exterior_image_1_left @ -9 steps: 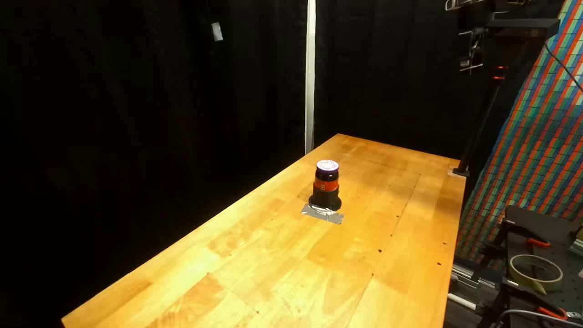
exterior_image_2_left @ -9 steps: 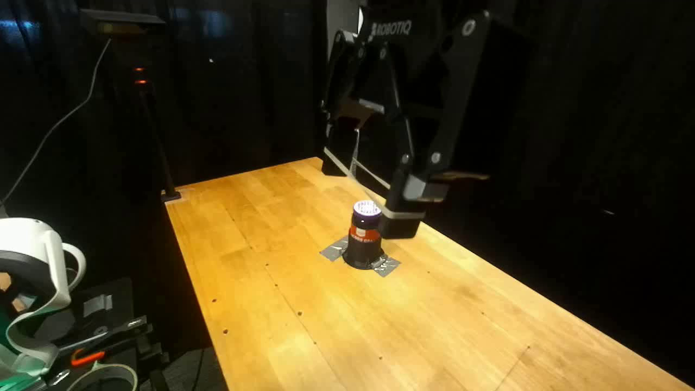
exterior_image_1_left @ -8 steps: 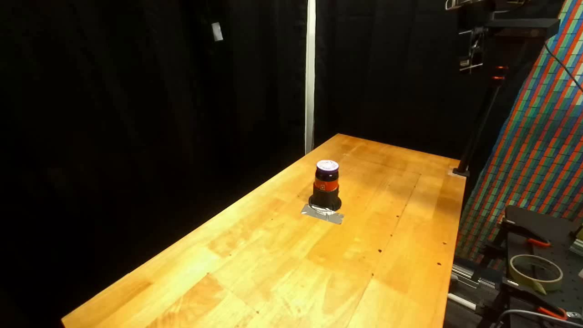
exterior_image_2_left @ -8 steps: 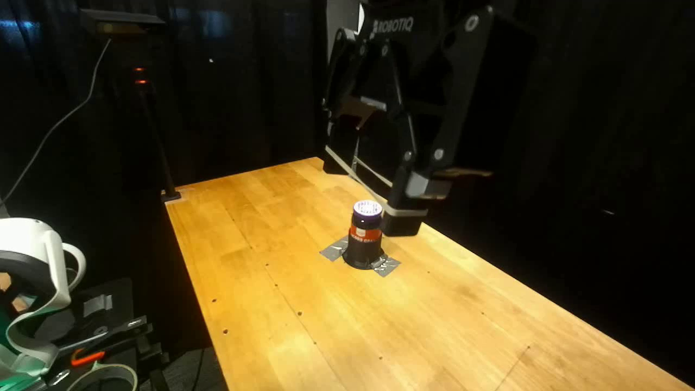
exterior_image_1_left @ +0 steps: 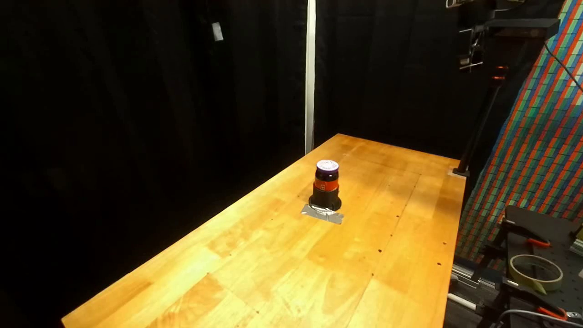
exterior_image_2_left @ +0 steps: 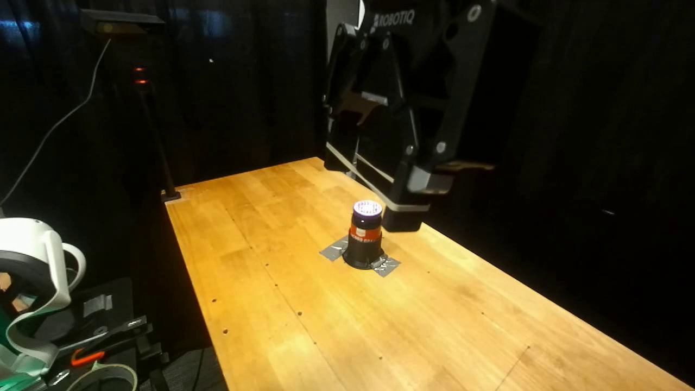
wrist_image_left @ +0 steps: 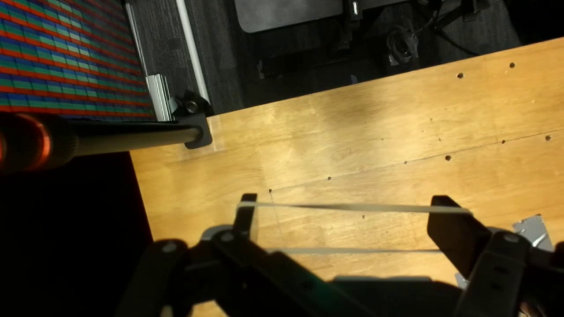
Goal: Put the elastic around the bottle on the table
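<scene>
The bottle (exterior_image_1_left: pixel 326 184) is squat and dark with an orange-red band and a pale-topped cap. It stands upright in a black base on the wooden table (exterior_image_1_left: pixel 282 273), and also shows in an exterior view (exterior_image_2_left: pixel 365 233). My gripper (exterior_image_2_left: pixel 370 190) is spread open above the table. A pale elastic (exterior_image_2_left: pixel 355 171) is stretched around both fingers. In that view the nearer fingertip lies just right of the bottle's cap. In the wrist view the gripper (wrist_image_left: pixel 346 207) holds the elastic (wrist_image_left: pixel 343 207) as two parallel strands over bare wood; the bottle is hidden or out of view.
Grey tape (exterior_image_2_left: pixel 386 266) fixes the base to the table; tape also shows at the right of the wrist view (wrist_image_left: pixel 534 231). A dark stand with orange lights (exterior_image_2_left: pixel 155 125) rises at a table corner. A tape roll (exterior_image_1_left: pixel 536 272) lies on a black side shelf.
My gripper has risen slightly and shifted a little to the right in an exterior view, with the elastic still stretched on its fingers. The bottle has not moved.
</scene>
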Controlling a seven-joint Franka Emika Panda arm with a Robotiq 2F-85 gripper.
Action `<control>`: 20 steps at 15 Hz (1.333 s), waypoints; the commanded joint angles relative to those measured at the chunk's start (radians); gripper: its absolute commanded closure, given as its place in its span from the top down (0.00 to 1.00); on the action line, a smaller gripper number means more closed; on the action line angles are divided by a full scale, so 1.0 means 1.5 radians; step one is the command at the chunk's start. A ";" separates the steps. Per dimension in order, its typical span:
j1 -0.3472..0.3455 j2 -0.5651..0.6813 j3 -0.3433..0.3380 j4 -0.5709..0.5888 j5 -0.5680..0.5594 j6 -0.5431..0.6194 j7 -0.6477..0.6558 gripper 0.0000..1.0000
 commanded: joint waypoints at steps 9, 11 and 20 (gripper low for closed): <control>0.100 0.264 0.120 0.220 0.027 0.028 0.166 1.00; 0.116 0.331 0.132 0.281 0.040 0.067 0.202 1.00; 0.139 0.532 0.139 0.447 0.062 0.131 0.218 1.00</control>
